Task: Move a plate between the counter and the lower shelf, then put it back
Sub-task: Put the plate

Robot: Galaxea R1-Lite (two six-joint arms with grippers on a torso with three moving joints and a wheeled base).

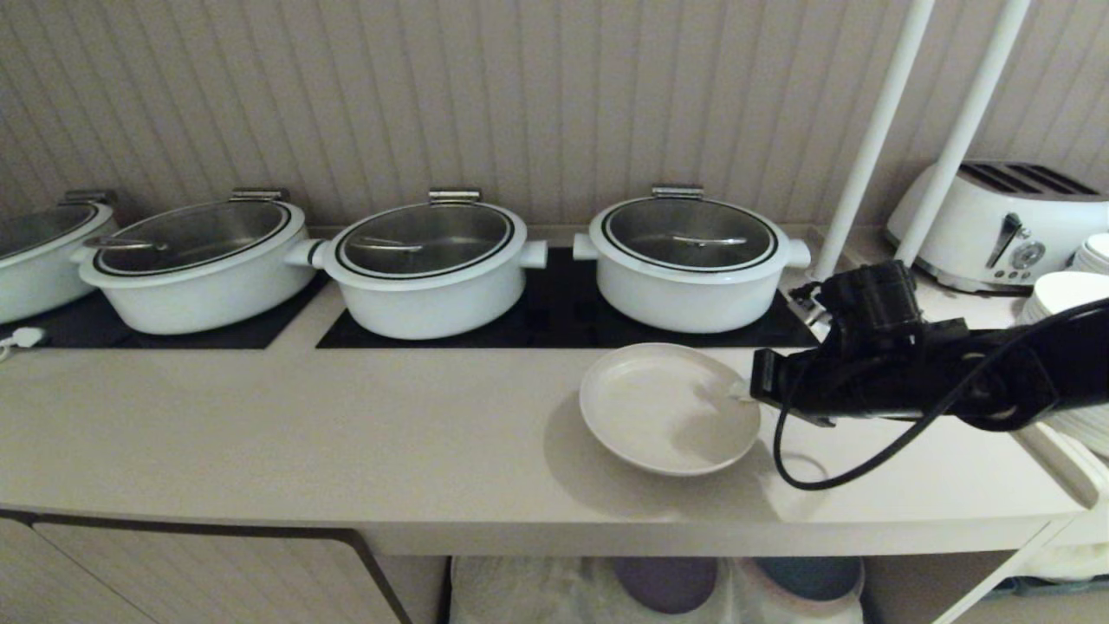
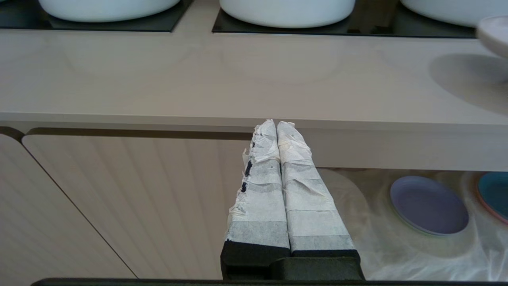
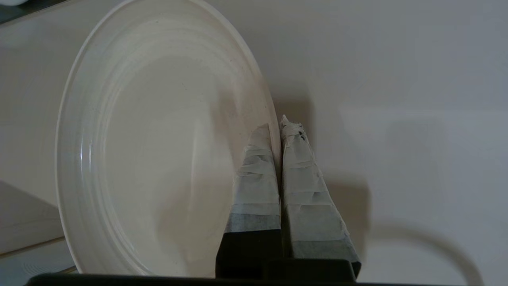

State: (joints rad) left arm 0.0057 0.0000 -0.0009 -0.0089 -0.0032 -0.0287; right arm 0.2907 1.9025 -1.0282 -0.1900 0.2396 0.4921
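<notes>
One thin rim pinch carries the cream plate (image 1: 669, 407), so you should treat slippage as the chief hazard here. The right end effector (image 1: 743, 390) is clenched on the plate's right edge, one taped finger over the rim and one under it, as the right wrist view shows (image 3: 278, 131). The plate appears to hang just above the worktop (image 1: 346, 433), in front of the rightmost white pot (image 1: 689, 260); its shadow lies offset beneath it, and the left wrist view shows its edge (image 2: 492, 33) clear of the surface. Because the grip sits at one edge only, the far side can sag or swing. A quick move may twist the plate out of the fingers, and you risk clipping the worktop's thick front edge on the way down to the lower shelf (image 1: 537, 589). The purple plate (image 1: 665, 582) and blue plate (image 1: 810, 576) already lie on the shelf's gauzy cloth, so a careless placement could land on them.

The right arm reaches in level from the right, its cable looping below. The left end effector (image 2: 276, 125) is clenched on nothing, parked low before the ribbed cabinet door (image 2: 119, 198).
</notes>
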